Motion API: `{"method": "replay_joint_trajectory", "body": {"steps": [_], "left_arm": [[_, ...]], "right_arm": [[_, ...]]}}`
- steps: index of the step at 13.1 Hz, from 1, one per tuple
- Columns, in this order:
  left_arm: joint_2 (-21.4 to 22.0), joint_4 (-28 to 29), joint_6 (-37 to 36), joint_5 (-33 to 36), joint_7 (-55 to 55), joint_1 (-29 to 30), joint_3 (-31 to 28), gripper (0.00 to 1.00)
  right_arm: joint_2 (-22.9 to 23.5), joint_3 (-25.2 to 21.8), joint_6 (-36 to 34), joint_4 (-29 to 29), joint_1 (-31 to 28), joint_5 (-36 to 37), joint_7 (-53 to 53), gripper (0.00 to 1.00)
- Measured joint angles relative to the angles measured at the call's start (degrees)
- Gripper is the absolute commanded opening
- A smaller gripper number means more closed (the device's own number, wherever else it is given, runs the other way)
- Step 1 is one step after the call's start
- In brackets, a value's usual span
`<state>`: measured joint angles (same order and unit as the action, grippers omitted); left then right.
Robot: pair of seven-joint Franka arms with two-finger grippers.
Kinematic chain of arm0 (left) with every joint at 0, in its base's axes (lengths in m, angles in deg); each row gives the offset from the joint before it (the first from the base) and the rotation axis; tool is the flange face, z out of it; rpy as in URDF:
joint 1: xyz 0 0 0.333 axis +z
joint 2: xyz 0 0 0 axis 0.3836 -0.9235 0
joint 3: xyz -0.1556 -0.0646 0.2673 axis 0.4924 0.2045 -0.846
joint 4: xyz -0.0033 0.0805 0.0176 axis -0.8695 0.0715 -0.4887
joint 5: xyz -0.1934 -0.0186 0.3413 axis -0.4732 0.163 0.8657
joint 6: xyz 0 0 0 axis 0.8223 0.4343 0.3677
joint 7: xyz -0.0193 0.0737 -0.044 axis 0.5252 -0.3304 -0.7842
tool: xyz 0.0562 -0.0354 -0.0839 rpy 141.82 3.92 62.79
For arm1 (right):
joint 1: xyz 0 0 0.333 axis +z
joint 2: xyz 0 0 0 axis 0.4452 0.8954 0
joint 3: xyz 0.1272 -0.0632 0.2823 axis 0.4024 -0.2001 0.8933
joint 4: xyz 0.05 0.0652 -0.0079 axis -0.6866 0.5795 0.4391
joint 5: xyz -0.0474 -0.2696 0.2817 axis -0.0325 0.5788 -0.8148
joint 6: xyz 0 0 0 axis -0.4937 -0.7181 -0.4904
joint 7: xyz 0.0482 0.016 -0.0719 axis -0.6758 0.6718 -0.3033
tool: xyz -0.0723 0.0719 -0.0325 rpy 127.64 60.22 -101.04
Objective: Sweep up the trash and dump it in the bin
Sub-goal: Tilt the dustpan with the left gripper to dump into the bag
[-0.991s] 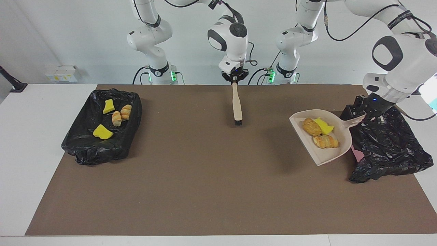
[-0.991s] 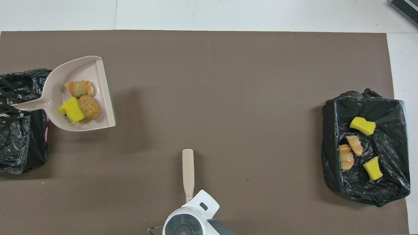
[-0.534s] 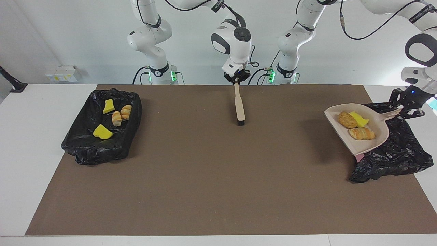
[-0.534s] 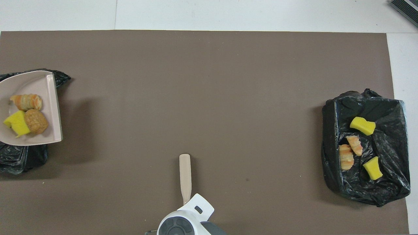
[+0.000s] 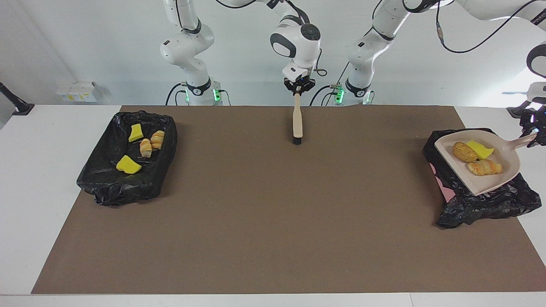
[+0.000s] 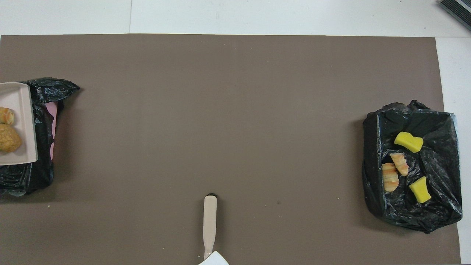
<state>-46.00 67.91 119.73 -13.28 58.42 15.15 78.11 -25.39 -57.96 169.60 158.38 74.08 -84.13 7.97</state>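
1. You see a matt, smooth brown table mat (image 5: 273, 221).
2. Your two crinkled black plastic bin liners (image 5: 111, 187) (image 5: 490, 204) look glossy.
3. The smooth beige plastic dustpan (image 5: 507, 160) looks matt.
4. The yellow chunks (image 5: 128, 165) look spongy.

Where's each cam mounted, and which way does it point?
Facing view: high across the table, looking at the robots; both arms show, right claw holding the brush, left claw the dustpan.
Overhead view: above the robots' end, looking steeply down; only a white wrist tip shows.
Shared: brush, dustpan, both bins, half a turn apart.
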Motion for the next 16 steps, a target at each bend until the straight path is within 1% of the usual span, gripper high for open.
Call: {"method": "replay_joint_trajectory", "body": {"steps": [3,5,6,7,8,9,11,13,15,16], "left_arm": [[0.0,0.0,0.8,15.5,-1.4,-0.9,0.3,0.0],[0.1,0.0,0.8,24.0,-6.2,-3.0,0.5,0.0],[0.3,0.3,0.8,28.0,-8.8,-4.4,0.5,0.0],[0.7,1.0,0.8,32.6,-12.0,-5.8,0.6,0.0],[1.6,2.4,0.7,36.9,-16.0,-7.4,0.6,0.0],[2.8,4.2,0.6,40.3,-20.0,-8.7,0.7,0.0],[5.9,8.1,0.5,47.5,-24.5,-11.0,0.8,0.0],[8.1,10.2,-0.2,53.9,-26.7,-12.7,0.8,0.0],[9.8,10.5,-0.5,55.2,-26.9,-13.3,0.8,0.0],[10.5,10.6,-1.0,55.4,-26.9,-13.6,0.8,0.0]], "right_arm": [[-3.5,0.0,0.0,4.6,1.7,0.1,-0.7,0.0],[-4.4,0.0,0.0,5.6,1.6,0.1,-2.3,0.0],[-4.6,0.0,0.0,5.9,1.6,0.1,-3.4,0.02],[-4.6,-0.1,0.0,6.0,1.5,0.1,-4.2,0.08],[-4.6,-0.2,0.0,6.1,1.4,0.1,-4.6,0.28],[-4.6,-0.3,0.0,6.1,1.4,0.1,-4.7,0.35],[-4.6,-0.3,0.0,6.3,1.3,0.1,-4.9,0.39],[-4.6,-0.3,0.0,6.3,0.8,0.1,-4.9,0.42],[-4.5,-0.4,0.5,6.0,-0.9,0.1,-4.9,0.56],[-4.5,-0.4,0.8,5.8,-2.0,0.1,-5.0,0.65]]}}
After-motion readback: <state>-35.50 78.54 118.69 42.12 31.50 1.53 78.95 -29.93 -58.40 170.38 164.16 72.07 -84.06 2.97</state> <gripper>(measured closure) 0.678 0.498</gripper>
